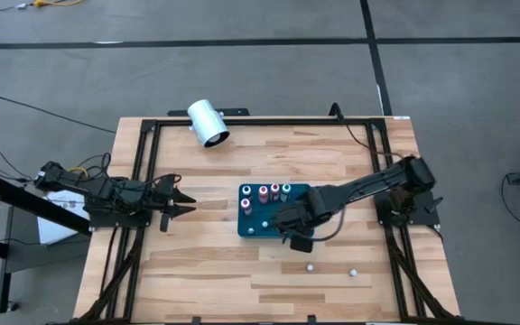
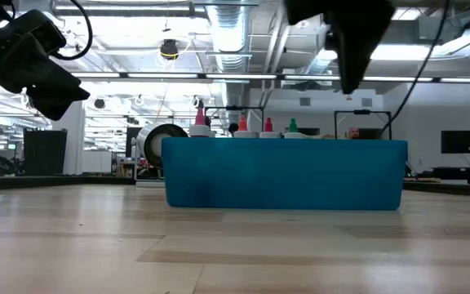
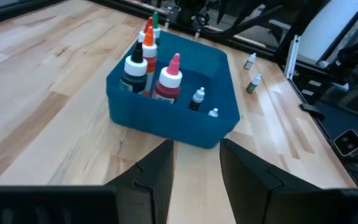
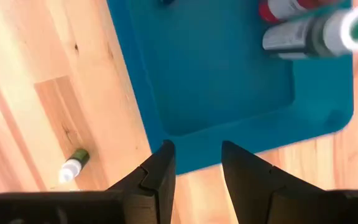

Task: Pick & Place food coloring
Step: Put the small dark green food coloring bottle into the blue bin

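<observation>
Bottles: tiny capped plastic food coloring bottles [image 1: 263, 193] stand upright in the teal plastic tray [image 1: 296, 191], sorted there; two loose bottles [image 1: 310, 267] stand on the wooden table [image 1: 206, 271], likely awaiting pickup.
Right gripper [image 4: 196, 163]: above the tray's edge, fingers parted, empty, probably after a drop.
Left gripper [image 3: 196, 163]: parted, empty, waiting well left of the tray.

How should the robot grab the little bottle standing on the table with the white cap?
The little bottle stands upright on the wood beside the teal tray. It looks best to come straight down from above and pinch across its dark body, not the narrow white cap, with the fingers on either side. The right gripper is nearest, hanging open over the tray's edge.
</observation>
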Controlling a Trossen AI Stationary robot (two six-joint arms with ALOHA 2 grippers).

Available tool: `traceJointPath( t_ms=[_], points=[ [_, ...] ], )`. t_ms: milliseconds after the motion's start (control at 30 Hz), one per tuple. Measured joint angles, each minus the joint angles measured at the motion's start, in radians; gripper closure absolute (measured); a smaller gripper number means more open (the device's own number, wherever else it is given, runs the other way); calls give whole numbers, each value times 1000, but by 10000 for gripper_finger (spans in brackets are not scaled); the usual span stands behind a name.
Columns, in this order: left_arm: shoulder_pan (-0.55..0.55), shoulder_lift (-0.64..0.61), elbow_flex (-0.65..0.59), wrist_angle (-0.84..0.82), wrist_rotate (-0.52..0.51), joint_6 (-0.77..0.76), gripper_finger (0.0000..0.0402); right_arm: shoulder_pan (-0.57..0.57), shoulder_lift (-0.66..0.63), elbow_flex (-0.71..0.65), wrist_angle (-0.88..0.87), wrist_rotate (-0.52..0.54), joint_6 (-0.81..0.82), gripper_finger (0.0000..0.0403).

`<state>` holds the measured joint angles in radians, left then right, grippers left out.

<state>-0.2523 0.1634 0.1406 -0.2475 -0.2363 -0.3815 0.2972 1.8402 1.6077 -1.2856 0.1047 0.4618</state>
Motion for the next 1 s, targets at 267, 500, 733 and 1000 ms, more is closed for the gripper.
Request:
traceJointPath(
  t_ms=[267, 500, 733, 1000],
  points=[
    [0, -2, 0, 18, -6, -11, 280, 86, -237, -268, 138, -1, 183, 285],
    [0, -2, 0, 29, -8, -7, 280, 238, -389, -417, 147, 0, 366, 285],
    [1, -2, 0, 29, -11, -39, 280, 404, -448, -489, 139, 7, 463, 285],
    [1, -2, 0, 29, -11, -51, 280, 572, -446, -535, 140, 3, 537, 285]
  ],
)
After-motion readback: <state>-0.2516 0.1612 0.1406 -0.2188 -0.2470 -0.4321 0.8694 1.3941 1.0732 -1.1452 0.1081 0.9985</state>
